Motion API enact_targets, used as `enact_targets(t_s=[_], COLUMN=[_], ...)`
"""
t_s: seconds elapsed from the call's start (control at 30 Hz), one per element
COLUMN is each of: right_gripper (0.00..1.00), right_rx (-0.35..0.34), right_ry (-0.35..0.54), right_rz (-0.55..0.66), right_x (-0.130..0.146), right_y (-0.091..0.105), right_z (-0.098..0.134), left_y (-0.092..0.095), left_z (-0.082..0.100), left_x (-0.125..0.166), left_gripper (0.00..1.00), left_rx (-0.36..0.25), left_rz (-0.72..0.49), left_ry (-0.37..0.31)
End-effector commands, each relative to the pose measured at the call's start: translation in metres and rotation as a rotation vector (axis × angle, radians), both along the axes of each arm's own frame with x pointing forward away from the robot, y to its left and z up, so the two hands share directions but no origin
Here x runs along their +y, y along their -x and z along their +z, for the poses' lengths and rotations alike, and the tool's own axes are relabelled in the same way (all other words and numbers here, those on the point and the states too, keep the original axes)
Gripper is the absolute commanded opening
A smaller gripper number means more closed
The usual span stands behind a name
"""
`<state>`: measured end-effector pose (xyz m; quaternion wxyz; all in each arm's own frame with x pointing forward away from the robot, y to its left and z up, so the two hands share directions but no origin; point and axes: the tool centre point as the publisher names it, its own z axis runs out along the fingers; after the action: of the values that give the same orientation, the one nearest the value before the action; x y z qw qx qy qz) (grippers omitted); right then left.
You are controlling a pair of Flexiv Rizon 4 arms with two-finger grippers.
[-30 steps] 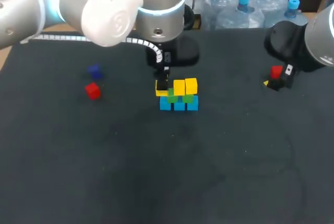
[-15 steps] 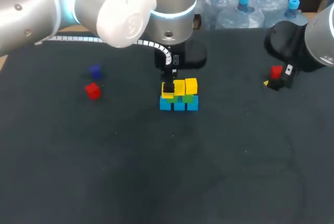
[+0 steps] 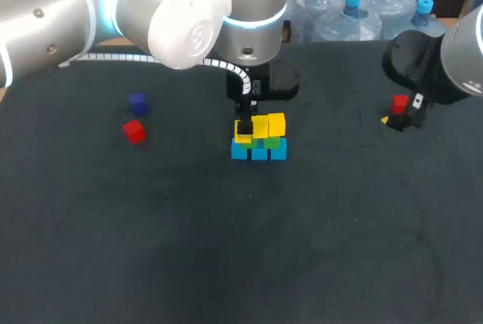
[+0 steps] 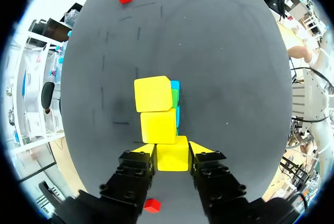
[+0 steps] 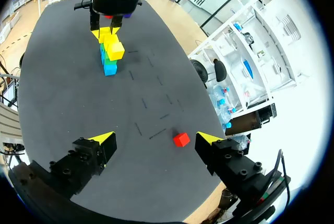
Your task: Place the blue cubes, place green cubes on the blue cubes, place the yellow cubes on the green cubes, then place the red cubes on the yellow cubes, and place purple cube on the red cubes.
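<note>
My left gripper's (image 4: 173,149) fingers grip a small yellow cube (image 4: 172,159) at the left end of the stacked row. The row has light blue cubes (image 3: 259,152) on the dark worktop (image 3: 226,248), green cubes (image 3: 271,143) above them, and two more yellow cubes (image 3: 269,124) on top. A second ago this cube hung slightly higher above the row's left end. My right gripper (image 5: 156,138) is spread open near a red cube (image 5: 181,139).

We see bare table (image 3: 241,248) before the stack (image 3: 269,143); our left gripper (image 3: 243,129), clamping a yellow cube (image 4: 172,156), blocks its left end.
</note>
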<state>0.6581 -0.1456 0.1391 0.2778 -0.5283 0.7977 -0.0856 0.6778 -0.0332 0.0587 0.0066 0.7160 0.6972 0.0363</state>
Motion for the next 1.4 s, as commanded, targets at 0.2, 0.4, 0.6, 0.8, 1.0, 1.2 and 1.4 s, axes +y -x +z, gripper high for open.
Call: enact_targets(t_s=[0.2, 0.4, 0.6, 0.8, 1.0, 1.2, 1.4], right_gripper=[1.00, 1.00, 1.00, 1.00, 1.00, 1.00, 1.00], right_rx=[-0.009, -0.009, -0.009, -0.009, -0.009, -0.009, -0.009], right_ry=[-0.001, -0.001, -0.001, -0.001, -0.001, -0.001, -0.001], right_rz=[-0.003, -0.003, -0.003, -0.003, -0.003, -0.003, -0.003], right_x=[0.000, 0.000, 0.000, 0.000, 0.000, 0.000, 0.000], right_y=[0.002, 0.002, 0.002, 0.002, 0.002, 0.002, 0.002], right_z=[-0.001, -0.001, -0.001, -0.001, -0.001, -0.001, -0.001], left_y=[-0.007, -0.008, -0.008, -0.008, -0.009, -0.005, -0.005], left_z=[-0.003, -0.003, -0.003, -0.001, 0.008, 0.017, 0.015], left_x=[0.001, 0.002, 0.004, 0.008, 0.012, 0.010, 0.010], left_gripper=[0.00, 0.00, 0.00, 0.00, 0.00, 0.00, 0.00], left_rx=[0.004, 0.021, 0.055, 0.074, 0.099, 0.129, 0.126], left_rz=[0.027, 0.049, 0.059, 0.057, 0.060, 0.053, 0.049], left_ry=[-0.009, 0.004, 0.034, 0.051, 0.096, 0.145, 0.137])
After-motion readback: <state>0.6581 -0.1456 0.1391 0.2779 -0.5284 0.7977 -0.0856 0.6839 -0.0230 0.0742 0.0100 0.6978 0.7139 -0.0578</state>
